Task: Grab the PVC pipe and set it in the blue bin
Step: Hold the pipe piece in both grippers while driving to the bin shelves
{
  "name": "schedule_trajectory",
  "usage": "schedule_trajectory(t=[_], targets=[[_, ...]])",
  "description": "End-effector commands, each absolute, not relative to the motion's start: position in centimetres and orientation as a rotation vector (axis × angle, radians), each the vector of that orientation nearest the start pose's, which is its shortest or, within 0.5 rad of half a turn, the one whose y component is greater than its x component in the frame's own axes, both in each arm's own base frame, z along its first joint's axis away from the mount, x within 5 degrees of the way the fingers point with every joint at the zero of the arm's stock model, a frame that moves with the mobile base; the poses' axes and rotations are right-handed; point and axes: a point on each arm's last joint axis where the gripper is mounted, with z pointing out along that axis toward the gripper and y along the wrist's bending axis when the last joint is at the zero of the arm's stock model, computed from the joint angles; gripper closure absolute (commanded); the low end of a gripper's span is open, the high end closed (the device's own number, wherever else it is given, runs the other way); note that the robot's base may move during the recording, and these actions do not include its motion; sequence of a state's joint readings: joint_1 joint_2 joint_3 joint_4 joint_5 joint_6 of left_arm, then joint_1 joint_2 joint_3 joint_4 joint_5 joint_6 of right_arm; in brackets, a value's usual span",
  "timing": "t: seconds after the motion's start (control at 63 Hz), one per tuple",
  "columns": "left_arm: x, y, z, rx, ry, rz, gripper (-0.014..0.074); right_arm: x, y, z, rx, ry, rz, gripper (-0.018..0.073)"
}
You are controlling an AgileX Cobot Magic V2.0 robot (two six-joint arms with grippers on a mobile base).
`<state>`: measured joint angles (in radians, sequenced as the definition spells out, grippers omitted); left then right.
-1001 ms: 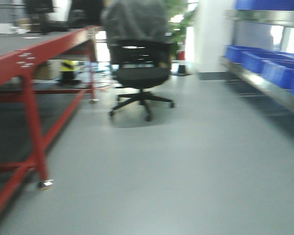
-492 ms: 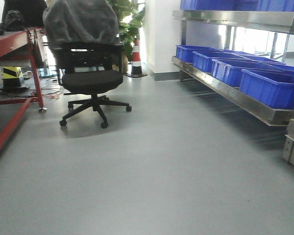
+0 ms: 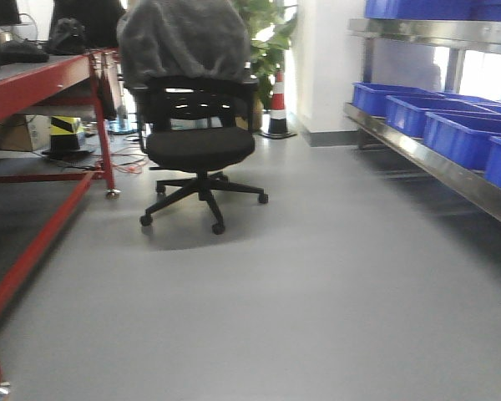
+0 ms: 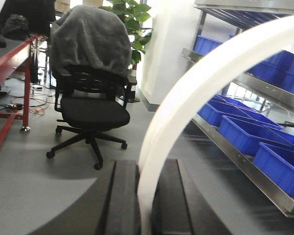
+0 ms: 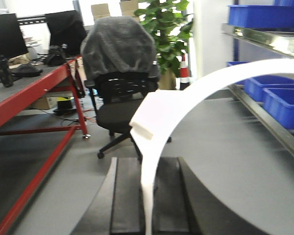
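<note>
Two probable failure modes, both judged from the present hold. First, snagging: long free sweep of the slim white plastic PVC pipe bent in a wide arc (image 4: 179, 98) reaching well ahead and to the right of the left gripper (image 4: 146, 169), hence liable to strike the steel shelf rail (image 4: 245, 169) or the rim of a blue plastic bin (image 4: 237, 134) on approach. Second, twisting or slipping: grasp taken near one end only, so any knock on the far sweep likely to lever the piece round between the dark fingers (image 4: 123, 196). Lesser risk: black swivel office chair draped in grey cloth (image 3: 199, 142) standing in the aisle at far left, beside the red-framed surface (image 3: 42, 79); possible obstacle to a wide turn.

Gripper state: left closed narrowly on the white strip, fingers against both of its sides; right gripper (image 5: 146, 166) closed the same way on a PVC pipe (image 5: 210, 83). Not determinable whether one piece in both arms or two pieces.

Position: held clear of the grey floor (image 3: 317, 292) at the near end of the aisle, bins on the shelf to the right and farther off; not yet above any bin. Absent from the front view.

Appearance: smooth white, thin where seen edge-on at the grasp, broad where curving away; squared end (image 5: 149, 122) thickened like a block in the right wrist view. Small hole not discernible. Probably light and slightly springy.
</note>
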<state>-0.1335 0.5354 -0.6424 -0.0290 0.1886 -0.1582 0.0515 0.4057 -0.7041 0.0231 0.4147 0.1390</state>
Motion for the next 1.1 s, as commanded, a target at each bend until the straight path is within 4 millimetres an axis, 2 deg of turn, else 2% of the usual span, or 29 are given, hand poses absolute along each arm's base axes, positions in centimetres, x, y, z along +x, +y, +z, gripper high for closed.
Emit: schedule_trajectory(t=[0.0, 1.08], targets=[[10.71, -1.49, 37.41, -0.049, 1.537, -0.272, 0.0707, 7.07, 0.42, 38.45, 0.066, 1.574, 0.157, 0.0727], [10.71, -1.49, 37.41, -0.049, 1.537, -0.272, 0.0707, 7.07, 0.42, 38.45, 0.066, 1.574, 0.157, 0.0727]])
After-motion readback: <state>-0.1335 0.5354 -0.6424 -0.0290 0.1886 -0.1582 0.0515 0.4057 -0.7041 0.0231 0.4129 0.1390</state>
